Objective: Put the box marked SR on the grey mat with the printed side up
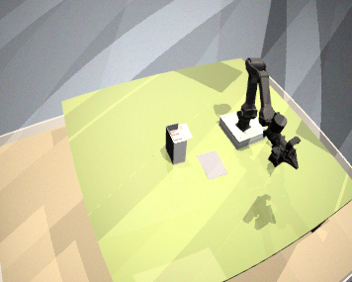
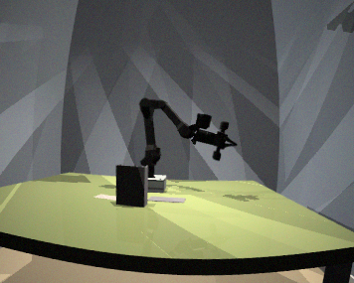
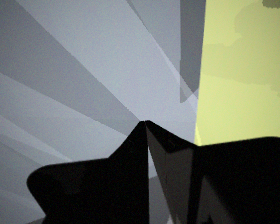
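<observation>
Grey walls [image 1: 112,41] [image 2: 316,70] streaked with pale light rise behind the yellow-green surface [image 1: 151,229] [image 2: 207,229] [image 3: 240,110]; tan flooring [image 1: 33,194] [image 2: 137,274] lies below it.
</observation>
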Available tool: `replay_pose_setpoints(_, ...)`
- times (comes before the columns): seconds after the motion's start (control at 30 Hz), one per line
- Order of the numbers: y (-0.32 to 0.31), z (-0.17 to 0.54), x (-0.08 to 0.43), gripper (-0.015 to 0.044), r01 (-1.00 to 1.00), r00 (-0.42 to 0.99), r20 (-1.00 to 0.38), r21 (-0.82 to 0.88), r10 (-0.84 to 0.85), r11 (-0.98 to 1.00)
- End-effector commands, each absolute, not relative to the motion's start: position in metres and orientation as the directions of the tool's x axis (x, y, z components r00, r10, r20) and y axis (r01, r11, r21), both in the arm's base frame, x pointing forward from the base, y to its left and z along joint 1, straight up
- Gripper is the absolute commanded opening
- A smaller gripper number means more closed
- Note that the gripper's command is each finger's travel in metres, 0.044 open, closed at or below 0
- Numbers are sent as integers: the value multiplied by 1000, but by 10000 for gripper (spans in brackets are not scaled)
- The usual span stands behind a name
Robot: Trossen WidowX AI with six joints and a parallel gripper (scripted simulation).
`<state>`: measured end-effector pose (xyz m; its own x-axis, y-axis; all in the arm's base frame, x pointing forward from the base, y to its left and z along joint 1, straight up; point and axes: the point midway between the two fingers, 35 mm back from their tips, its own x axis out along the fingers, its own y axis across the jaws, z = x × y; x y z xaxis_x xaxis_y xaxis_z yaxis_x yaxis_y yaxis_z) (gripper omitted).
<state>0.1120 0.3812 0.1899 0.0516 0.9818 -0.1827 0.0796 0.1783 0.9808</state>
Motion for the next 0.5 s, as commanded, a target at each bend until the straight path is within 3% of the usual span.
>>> replay_pose_setpoints(0.0, 376, 188, 124, 0, 50, 91, -197, 980, 976, 194)
replay_pose_setpoints(0.47, 340, 182, 196, 0, -75, 304, -271, 949, 913, 306)
